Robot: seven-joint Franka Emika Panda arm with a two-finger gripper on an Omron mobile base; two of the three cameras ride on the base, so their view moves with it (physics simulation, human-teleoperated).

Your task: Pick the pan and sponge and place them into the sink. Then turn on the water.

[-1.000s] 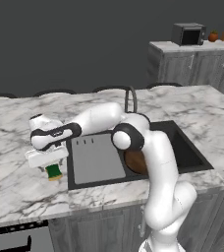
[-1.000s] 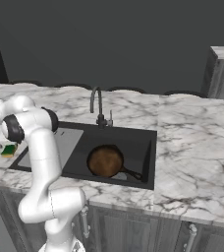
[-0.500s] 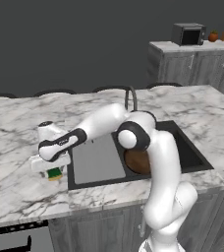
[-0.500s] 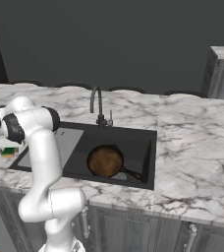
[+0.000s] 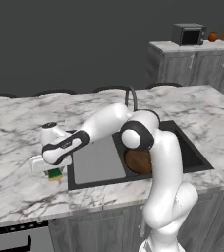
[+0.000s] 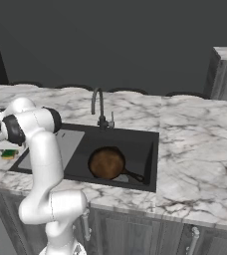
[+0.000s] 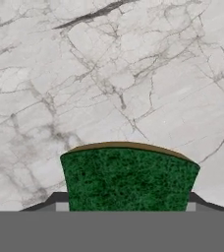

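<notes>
Even, soft rendered light; dark backdrop, faint shadows, slightly blurry.

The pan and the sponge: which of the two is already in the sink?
The pan, brown inside, lies in the sink basin. The green sponge is on the marble counter, under the tool.

Marble counter (image 5: 15, 123), microwave (image 5: 188, 33) on far cabinet (image 5: 192, 66)

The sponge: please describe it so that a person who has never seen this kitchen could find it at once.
Find the black sink in the marble counter; its grey drainboard is on the left in the left base view. Just past the drainboard's outer edge, under the gripper, lies the sponge. It is small, green on top and yellow below, unlike the round brown pan in the basin.
</notes>
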